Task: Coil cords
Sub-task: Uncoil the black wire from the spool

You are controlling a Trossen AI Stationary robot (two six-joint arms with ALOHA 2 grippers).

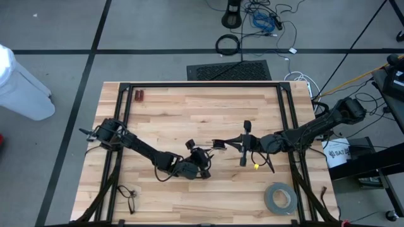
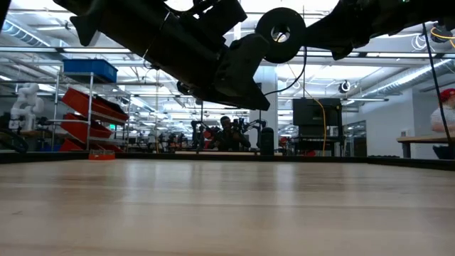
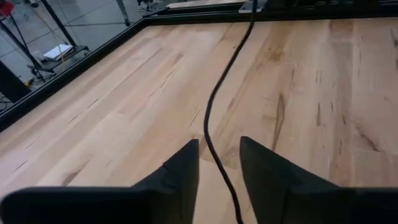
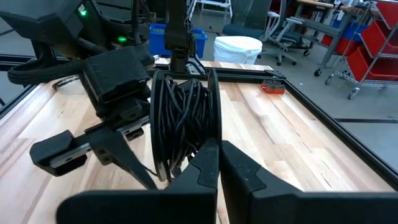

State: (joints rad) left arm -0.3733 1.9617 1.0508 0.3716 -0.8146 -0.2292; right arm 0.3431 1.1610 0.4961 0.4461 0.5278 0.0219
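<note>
A thin black cord (image 3: pixel 211 118) is wound on a black spool (image 4: pixel 183 115) held up over the table's middle. One slack strand runs from the spool across the wood and passes between the fingers of my left gripper (image 3: pixel 219 163). Those fingers stand apart, wider than the cord. My left gripper (image 1: pixel 207 157) reaches in from the left, low over the table, just left of the spool (image 1: pixel 245 144). My right gripper (image 4: pixel 219 155) comes from the right and is shut on the spool. Loose wiry black strands (image 1: pixel 126 192) lie at the near left edge. My right gripper pinches the spool by the lower rim of one flange (image 4: pixel 214 140) between its two fingers, coming level from the table's right. The spool stands on edge, lifted clear of the table, its wound cord facing my left gripper. My left gripper has the strand (image 3: pixel 214 155) between its fingers, but I cannot tell whether a finger touches it.
A grey tape roll (image 1: pixel 279 197) lies at the near right. A small yellow piece (image 1: pixel 256 166) hangs on the cable under my right wrist. Two small red things (image 1: pixel 139 96) sit at the far left corner. A black frame (image 1: pixel 189 85) borders the table.
</note>
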